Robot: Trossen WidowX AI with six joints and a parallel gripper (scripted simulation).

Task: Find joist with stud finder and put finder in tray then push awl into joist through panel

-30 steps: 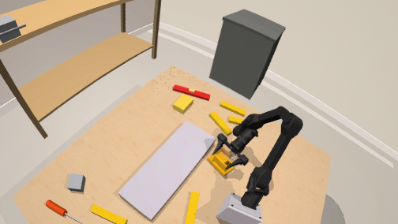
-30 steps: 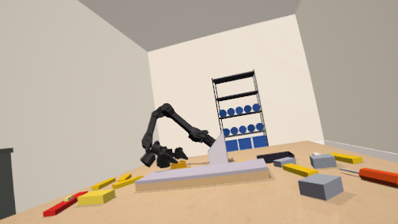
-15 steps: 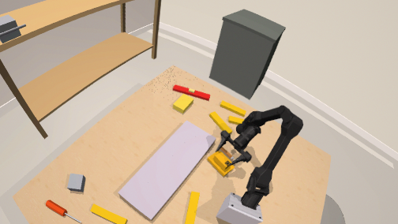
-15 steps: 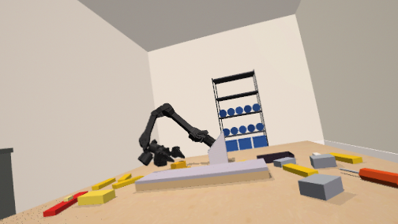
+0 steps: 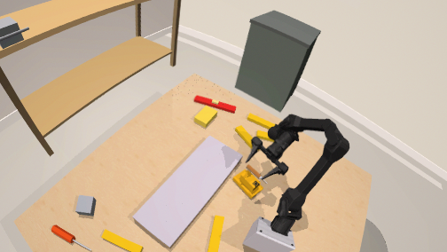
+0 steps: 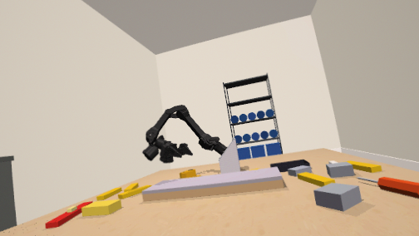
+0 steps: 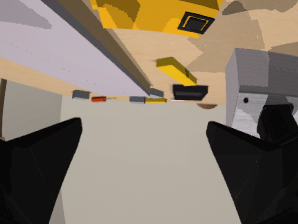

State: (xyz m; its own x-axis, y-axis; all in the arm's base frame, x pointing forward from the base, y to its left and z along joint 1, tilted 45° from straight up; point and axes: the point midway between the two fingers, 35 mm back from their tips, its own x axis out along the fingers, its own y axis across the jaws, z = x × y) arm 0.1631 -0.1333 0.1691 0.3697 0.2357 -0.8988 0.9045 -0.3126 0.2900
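Note:
The lavender floor panel [image 5: 186, 191] [image 6: 216, 181] [image 7: 40, 34] lies flat on the wooden floor. The yellow stud finder [image 5: 248, 183] [image 6: 188, 173] lies on the floor just off the panel's right edge, free of the fingers. The awl [image 5: 254, 169], with a brown handle, lies right beside it. My gripper [image 5: 266, 161] [image 6: 183, 150] [image 7: 145, 126] is open and empty, raised a little above the stud finder and the awl. The dark tray [image 6: 291, 164] [image 7: 189, 91] sits further off, beyond the panel's end.
A red level [image 5: 215, 104], several yellow blocks [image 5: 206, 116], a grey block [image 5: 85, 205] and an orange screwdriver [image 5: 62, 233] lie around the panel. A grey cabinet [image 5: 277, 58] and wooden shelves [image 5: 89, 75] stand at the back. The arm's base [image 5: 268, 235] is near the front.

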